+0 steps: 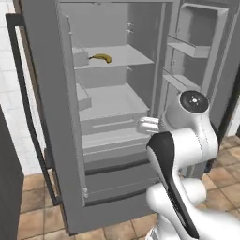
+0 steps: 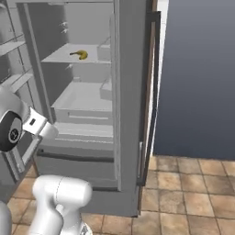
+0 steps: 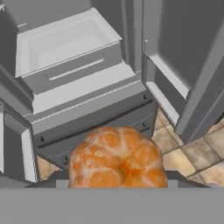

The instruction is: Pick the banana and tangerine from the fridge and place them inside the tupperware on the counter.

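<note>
One banana [image 1: 101, 57] lies on one fridge [image 1: 112, 117] shelf, up beyond the gripper. One tangerine [image 3: 117, 158] sits right at the gripper. Two fridge doors stand open. Two door racks [image 1: 187, 47] show on one door.

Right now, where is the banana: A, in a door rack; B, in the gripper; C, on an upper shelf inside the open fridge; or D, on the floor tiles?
C: the banana lies on an upper shelf of the open fridge, while the gripper holds the tangerine instead.
</note>
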You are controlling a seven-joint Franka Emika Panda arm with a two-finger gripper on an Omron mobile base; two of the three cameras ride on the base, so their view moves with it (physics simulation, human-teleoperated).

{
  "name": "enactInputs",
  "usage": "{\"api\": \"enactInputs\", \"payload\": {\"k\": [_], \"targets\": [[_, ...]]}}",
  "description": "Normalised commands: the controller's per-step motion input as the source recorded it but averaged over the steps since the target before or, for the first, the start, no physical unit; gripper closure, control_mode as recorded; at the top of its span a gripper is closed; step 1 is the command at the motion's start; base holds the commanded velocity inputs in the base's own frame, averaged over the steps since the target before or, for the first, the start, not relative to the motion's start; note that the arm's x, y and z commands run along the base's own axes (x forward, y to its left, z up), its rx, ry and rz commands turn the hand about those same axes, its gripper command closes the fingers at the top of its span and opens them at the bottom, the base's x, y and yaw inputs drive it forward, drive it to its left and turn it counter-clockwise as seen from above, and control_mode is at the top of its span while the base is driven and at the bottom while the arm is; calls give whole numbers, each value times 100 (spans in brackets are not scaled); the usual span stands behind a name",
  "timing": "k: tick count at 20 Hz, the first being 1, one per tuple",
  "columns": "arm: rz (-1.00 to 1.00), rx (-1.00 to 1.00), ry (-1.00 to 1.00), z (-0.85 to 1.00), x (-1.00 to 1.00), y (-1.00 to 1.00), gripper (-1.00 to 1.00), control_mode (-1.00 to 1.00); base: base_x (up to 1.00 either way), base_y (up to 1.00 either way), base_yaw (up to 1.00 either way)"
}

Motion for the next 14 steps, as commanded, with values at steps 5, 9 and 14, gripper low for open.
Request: {"api": "enactInputs", "payload": {"k": [5, 9, 14], "targets": [[0, 0, 0, 0, 0, 0, 100, 100, -82, 18, -59], [0, 0, 0, 0, 0, 0, 100, 100, -76, 25, -88], [0, 0, 0, 0, 0, 0, 100, 100, -82, 26, -100]]}}
